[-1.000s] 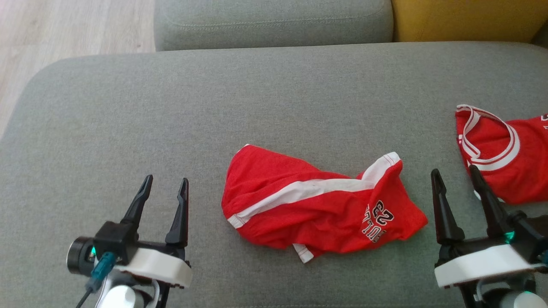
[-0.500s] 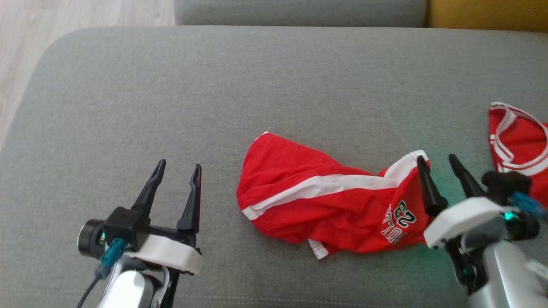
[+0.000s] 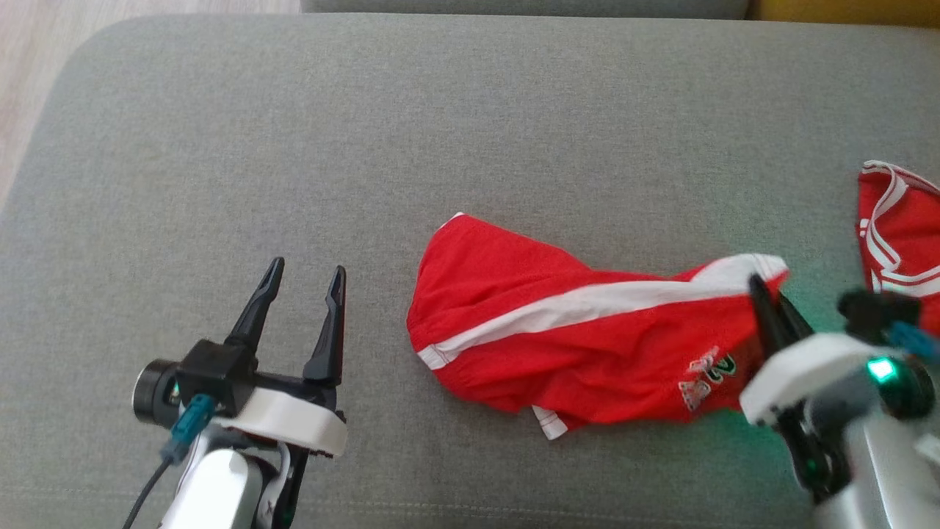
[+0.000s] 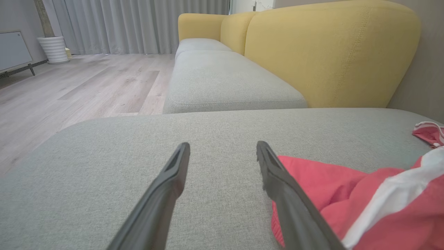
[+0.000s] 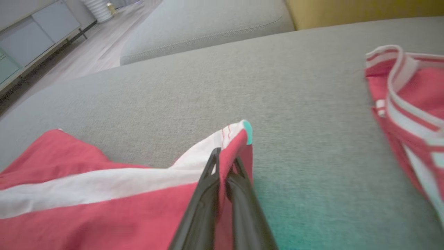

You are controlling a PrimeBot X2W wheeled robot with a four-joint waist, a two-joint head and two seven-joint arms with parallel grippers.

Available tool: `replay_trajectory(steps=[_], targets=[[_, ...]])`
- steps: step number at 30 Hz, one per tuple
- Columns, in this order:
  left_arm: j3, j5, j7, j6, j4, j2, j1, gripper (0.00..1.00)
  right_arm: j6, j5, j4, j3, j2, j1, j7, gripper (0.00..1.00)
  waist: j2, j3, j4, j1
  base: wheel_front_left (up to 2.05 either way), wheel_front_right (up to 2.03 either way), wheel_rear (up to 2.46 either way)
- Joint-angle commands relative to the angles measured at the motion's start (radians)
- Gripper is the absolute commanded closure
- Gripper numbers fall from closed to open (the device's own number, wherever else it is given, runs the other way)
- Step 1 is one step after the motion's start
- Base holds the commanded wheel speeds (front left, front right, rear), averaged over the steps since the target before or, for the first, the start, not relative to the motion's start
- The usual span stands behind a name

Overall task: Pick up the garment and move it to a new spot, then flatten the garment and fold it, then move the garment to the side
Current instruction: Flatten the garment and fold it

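- Right gripper (image 5: 226,161): fingers closed, pinching the white-trimmed corner of the shorts (image 3: 558,330). That corner stands slightly raised off the cushion (image 3: 367,132) at the pinch.
- Left gripper (image 3: 308,266): fingers spread apart and holding nothing. It sits over the cushion near the shorts' left end and, going by the head view, is clear of the cloth.
- Shorts: red with a white side stripe and a printed number near the gripped end. They lie crumpled mid-cushion, the bulk resting on the fabric and drawn toward the right gripper.
- Jersey (image 3: 899,220): red with white banding, at the right of the cushion, apart from the shorts and untouched.
- Progress: early. The grasp is made, but the lift and carry to a new spot are not yet done.
- Outstanding: relocate, flatten, fold, set aside.
- Risk, as judged: a one-corner hold will likely let the cloth trail and bunch, and the jersey lies close on the right.
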Motion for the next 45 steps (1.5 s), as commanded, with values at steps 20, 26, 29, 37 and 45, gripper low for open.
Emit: replay_trajectory(steps=[20, 26, 29, 37, 45], targets=[[0.073, 0.021, -0.012, 0.010, -0.039, 0.018, -0.016, 0.00, 0.007, -0.104, -0.307, -0.068, 0.060, 0.163, -0.181, 0.00, 0.0000, -0.022, -0.033, 0.0000, 0.00, 0.00, 0.00], [0.078, 0.015, -0.012, 0.019, -0.039, 0.023, 0.018, 0.00, 0.007, -0.144, -0.456, -0.025, 0.060, 0.178, -0.207, 0.00, 0.0000, -0.062, -0.044, 0.0000, 0.00, 0.00, 0.00], [0.076, 0.007, -0.009, 0.023, -0.043, 0.021, 0.037, 0.00, 0.007, -0.149, -0.498, -0.006, 0.060, 0.205, -0.192, 0.00, 0.0000, -0.077, -0.047, 0.0000, 0.00, 0.00, 0.00], [0.064, 0.002, 0.002, 0.023, -0.052, 0.027, 0.054, 0.00, 0.007, -0.127, -0.518, 0.011, 0.060, 0.250, -0.164, 0.00, 0.0000, -0.091, -0.050, 0.0000, 0.00, 0.00, 0.00], [0.047, 0.004, 0.009, 0.022, -0.063, 0.032, 0.055, 0.00, 0.007, -0.110, -0.508, 0.010, 0.060, 0.258, -0.162, 0.00, 0.0000, -0.093, -0.049, 0.0000, 0.00, 0.00, 0.00]])
